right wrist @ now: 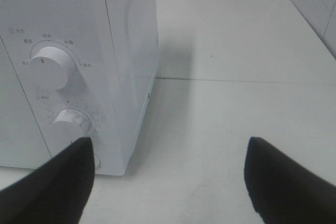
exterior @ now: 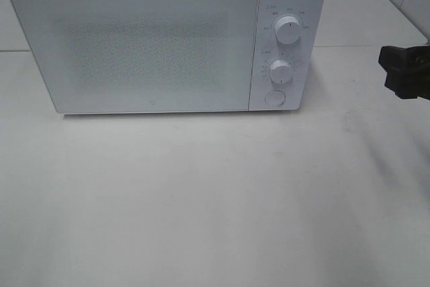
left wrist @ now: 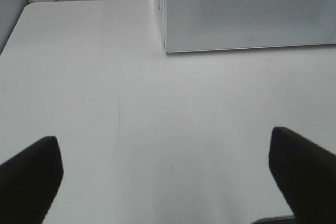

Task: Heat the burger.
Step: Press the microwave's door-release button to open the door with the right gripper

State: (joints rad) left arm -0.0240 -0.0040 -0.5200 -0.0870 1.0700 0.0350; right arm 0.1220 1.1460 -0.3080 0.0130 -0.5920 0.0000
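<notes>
A white, box-shaped microwave oven [exterior: 134, 45] is sitting at the back of a white tabletop [exterior: 201, 199]. Its door is lying closed and its speckled window is showing nothing inside. On the oven's control panel, a large white upper knob [exterior: 288, 29], a white lower knob [exterior: 281, 70] and a round white button [exterior: 274, 97] are lining up one under another. The black right claw [right wrist: 169, 145] is hovering off the panel side of the oven, facing the knobs, with its fingers standing wide apart and gripping nothing. The left claw [left wrist: 164, 136] is hanging over bare tabletop in front of the oven's door-side front corner, its black fingers likewise spread wide and empty. The burger is not showing in any view, so where it is lying cannot be told.
</notes>
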